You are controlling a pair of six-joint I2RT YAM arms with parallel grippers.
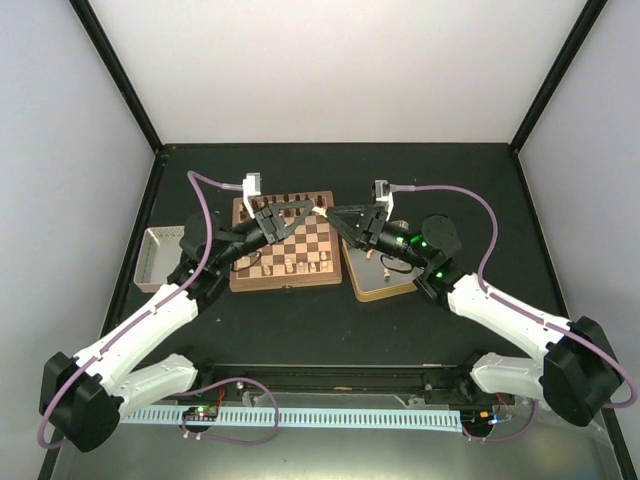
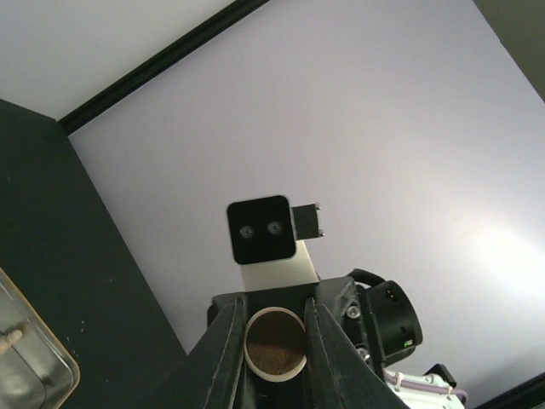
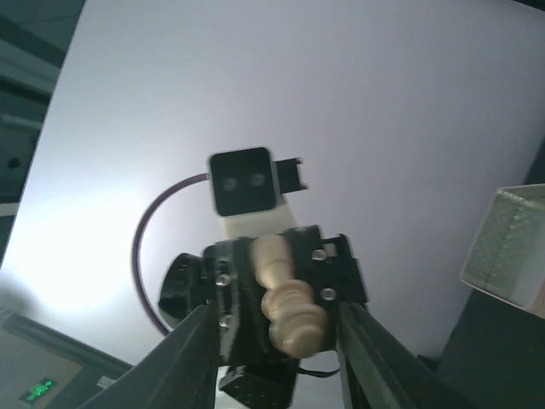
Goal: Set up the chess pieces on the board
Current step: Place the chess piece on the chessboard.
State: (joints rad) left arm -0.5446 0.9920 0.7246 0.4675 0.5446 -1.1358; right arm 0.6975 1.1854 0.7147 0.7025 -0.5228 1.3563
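Over the far right corner of the board [image 1: 290, 284], the left claw [image 2: 273, 308] is clamped tight on the round base of 1 pale chess piece [image 2: 275, 345], up in the air. Facing it, the right claw [image 3: 277, 313] has its jaws spread either side of that piece, not touching.

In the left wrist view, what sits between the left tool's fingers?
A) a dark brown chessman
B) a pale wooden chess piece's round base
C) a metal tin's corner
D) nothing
B: the pale tan wooden chess piece shows its round, brown-bottomed base inside the left tool.
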